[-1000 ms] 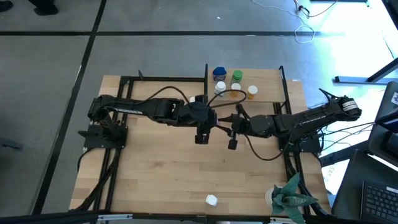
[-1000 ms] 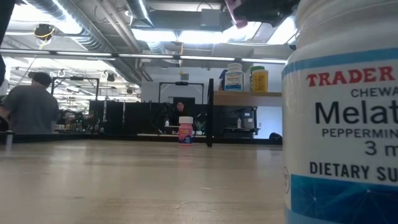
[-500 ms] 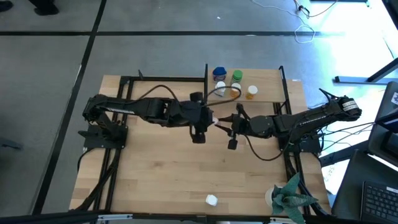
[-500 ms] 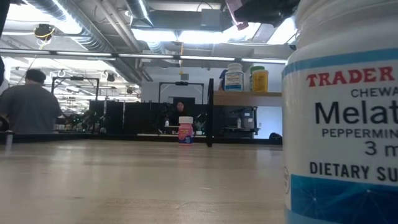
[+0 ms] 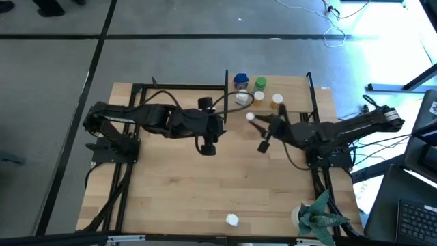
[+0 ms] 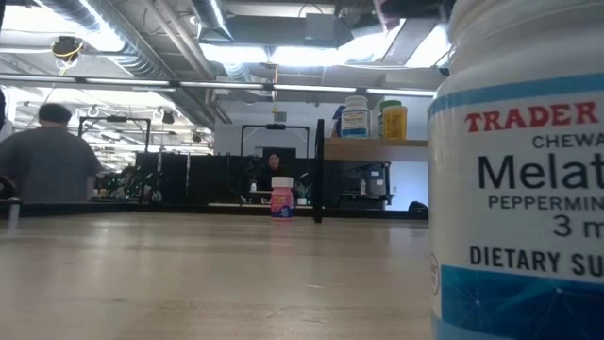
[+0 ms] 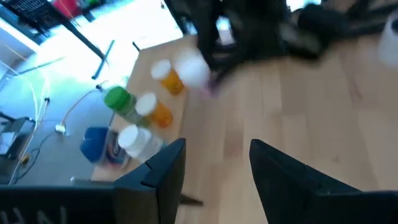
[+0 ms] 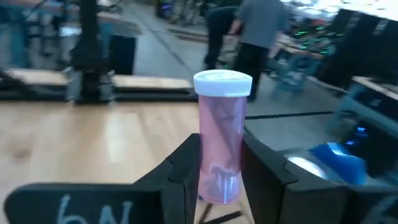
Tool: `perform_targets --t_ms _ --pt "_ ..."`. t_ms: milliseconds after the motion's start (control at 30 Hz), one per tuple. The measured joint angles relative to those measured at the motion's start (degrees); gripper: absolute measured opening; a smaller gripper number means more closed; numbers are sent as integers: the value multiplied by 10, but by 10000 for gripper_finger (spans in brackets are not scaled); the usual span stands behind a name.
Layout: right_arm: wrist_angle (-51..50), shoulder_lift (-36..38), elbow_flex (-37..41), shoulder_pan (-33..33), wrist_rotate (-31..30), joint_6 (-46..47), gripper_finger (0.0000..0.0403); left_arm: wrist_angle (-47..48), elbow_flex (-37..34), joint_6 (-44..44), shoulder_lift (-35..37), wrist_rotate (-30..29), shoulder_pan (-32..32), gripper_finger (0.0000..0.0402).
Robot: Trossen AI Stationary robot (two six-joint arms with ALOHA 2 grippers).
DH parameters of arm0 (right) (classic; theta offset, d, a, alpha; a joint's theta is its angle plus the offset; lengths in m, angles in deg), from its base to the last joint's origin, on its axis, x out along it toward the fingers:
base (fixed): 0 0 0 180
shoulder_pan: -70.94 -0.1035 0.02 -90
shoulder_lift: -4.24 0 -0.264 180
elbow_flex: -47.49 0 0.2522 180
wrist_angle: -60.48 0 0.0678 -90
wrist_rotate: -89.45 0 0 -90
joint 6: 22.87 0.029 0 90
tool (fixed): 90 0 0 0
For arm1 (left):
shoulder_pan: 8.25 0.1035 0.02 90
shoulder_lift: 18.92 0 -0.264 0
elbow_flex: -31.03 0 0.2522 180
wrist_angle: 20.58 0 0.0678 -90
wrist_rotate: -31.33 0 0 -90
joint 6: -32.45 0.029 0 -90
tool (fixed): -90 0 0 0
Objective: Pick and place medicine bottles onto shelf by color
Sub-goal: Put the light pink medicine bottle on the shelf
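My right gripper [image 5: 257, 121] hangs above the table's middle, just short of the shelf [image 5: 295, 89], shut on a pink medicine bottle [image 8: 221, 140] with a white cap [image 5: 250, 116]. My left gripper [image 5: 205, 145] is left of it, over the table, open with nothing between its fingers [image 7: 214, 171]. On the shelf stand blue [image 5: 240, 80], green [image 5: 260, 83], orange [image 5: 276, 100] and white [image 5: 242, 98] bottles. Another pink bottle [image 6: 281, 198] stands on its base on the table's far side. My right gripper pinches the pink bottle's lower body [image 8: 219, 177] between its two fingers, one on either side. The fingers come nearly level from the table's right side. The bottle is lifted clear of the table, and its capped end [image 8: 222, 84] reaches out past the fingertips.
A large white bottle [image 6: 519, 189] stands close to the low camera, near the table's front edge [image 5: 233, 219]. A green paper-like plant [image 5: 317, 217] sits at the near right corner. A person [image 6: 47, 161] stands in the room beyond the table.
My right gripper has carried the pink bottle up and toward the far edge, nearer the shelf, turning as it went. My left gripper has drawn back toward the table's left edge and risen, its fingers still apart.
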Motion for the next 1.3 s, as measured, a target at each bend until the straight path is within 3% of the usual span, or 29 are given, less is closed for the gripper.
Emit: perform_targets --t_ms 300,567,700,967,1300 --pt "-125 97 0 -50 -187 38 103 67 -1 -19 7 0 -5 172" --pt "-271 141 0 -92 -350 187 103 106 -1 -61 7 1 -5 172" --pt "-376 152 0 -109 -420 311 103 115 -1 -62 7 1 -5 172" --pt "-623 150 12 -116 -479 668 103 118 -1 -62 7 1 -5 172" --pt "-620 152 118 -111 -480 782 103 118 -1 -63 7 1 -5 172"
